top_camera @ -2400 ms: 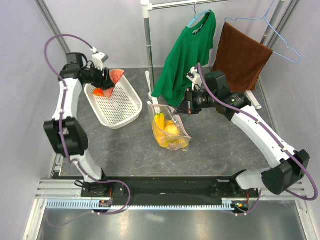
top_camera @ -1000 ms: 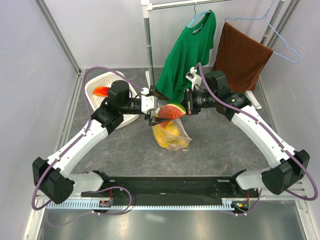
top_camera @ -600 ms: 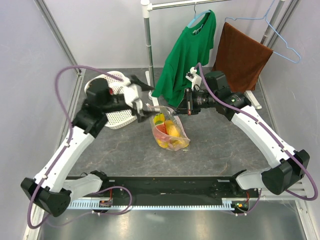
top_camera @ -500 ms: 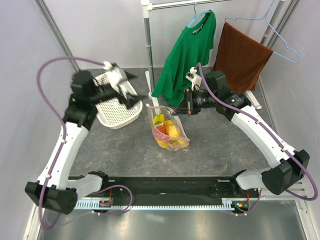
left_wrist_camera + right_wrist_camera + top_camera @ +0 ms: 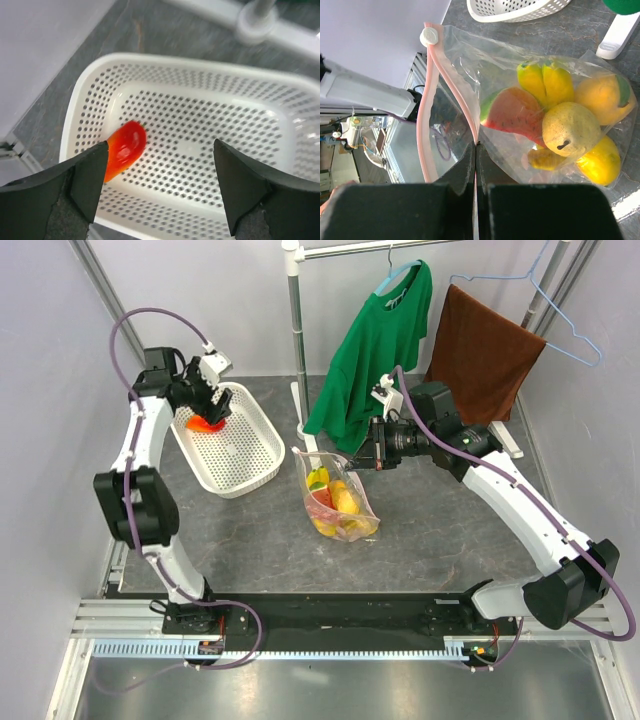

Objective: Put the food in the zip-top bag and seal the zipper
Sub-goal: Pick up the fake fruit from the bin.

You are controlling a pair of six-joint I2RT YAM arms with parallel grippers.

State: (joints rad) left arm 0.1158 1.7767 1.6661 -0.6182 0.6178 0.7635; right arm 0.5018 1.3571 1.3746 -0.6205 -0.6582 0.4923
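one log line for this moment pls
left end effector: open over white basket | red fruit: in basket | right end effector: shut on zip-top bag mouth | zipper: unsealed

Food is sitting inside zip-top bag; basket is lying behind-left of it, lone fruit piece inside.

The left arm had been at the white basket with the watermelon slice in its grip. It swung across to the clear bag, let the slice go above the open mouth, and came back. By the end the slice lay inside the bag, pressed against the bananas and the speckled pear. The left pincer hung spread wide and empty over the basket's far end, just above the red fruit lying there.
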